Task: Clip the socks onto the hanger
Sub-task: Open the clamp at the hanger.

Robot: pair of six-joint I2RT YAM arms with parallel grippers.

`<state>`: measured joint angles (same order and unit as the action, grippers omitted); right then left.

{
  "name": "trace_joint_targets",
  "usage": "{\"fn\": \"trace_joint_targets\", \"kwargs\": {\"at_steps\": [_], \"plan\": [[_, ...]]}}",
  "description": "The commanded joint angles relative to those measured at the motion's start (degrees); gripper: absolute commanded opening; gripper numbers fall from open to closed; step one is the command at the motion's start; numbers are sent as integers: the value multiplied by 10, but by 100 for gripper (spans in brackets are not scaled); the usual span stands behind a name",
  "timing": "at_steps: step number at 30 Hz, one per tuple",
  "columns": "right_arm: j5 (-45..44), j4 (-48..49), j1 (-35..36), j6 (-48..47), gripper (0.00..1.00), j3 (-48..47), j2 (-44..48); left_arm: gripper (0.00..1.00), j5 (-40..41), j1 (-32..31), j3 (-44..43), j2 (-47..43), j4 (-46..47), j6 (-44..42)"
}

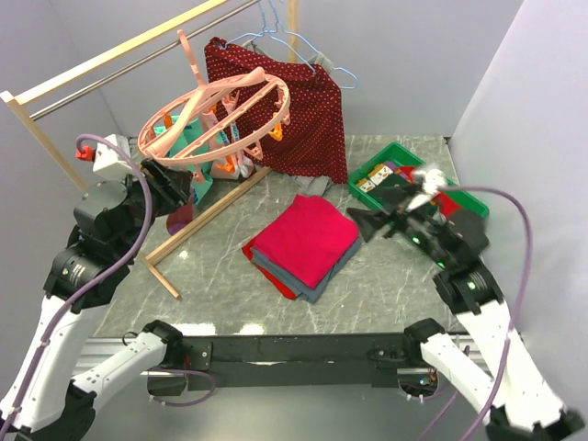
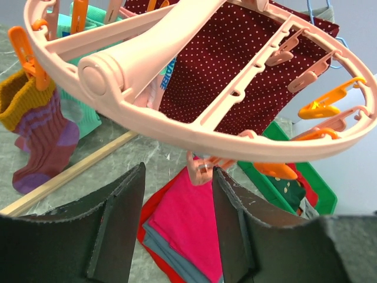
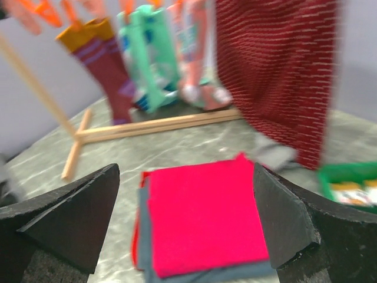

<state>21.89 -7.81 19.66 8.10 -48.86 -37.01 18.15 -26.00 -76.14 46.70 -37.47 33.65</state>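
Spread wide, empty: left gripper, right gripper. Pink ringed hanger tilts, socks clipped beneath; marbled table, pale walls.

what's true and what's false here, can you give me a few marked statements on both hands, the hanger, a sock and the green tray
1. The left hand is shut on a sock. False: it is open and empty, below the hanger.
2. A purple-striped sock hangs from a clip on the hanger. True.
3. The green tray lies on the left arm's side of the folded red cloth stack. False: it lies on the right arm's side.
4. The right hand is open and holds nothing. True.
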Motion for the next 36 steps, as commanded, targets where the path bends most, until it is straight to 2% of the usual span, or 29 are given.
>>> {"fn": "trace_joint_targets", "kwargs": {"at_steps": [1, 7, 10, 11, 15, 21, 29, 36], "plan": [[-30, 75, 107, -2, 100, -47, -67, 54, 11, -4, -14, 9, 35, -1], [-50, 231, 192, 31, 100, -48, -162, 51, 29, -5, -17, 24, 31, 1], [-47, 313, 225, 50, 100, -50, -217, 47, 29, -5, -11, 23, 38, 2], [-42, 332, 237, 55, 100, -52, -232, 42, 29, -5, -10, 23, 40, 3], [-16, 429, 256, 92, 100, -76, -321, 35, 22, -5, -9, 27, 47, 6], [-18, 558, 271, 128, 100, -99, -417, 33, 21, -6, -14, 30, 61, 9], [-13, 678, 284, 160, 100, -150, -530, 24, 13, -5, -9, 35, 74, 20], [-60, 723, 314, 103, 91, -184, -578, 21, 4, -5, -9, 36, 68, 34]]}}
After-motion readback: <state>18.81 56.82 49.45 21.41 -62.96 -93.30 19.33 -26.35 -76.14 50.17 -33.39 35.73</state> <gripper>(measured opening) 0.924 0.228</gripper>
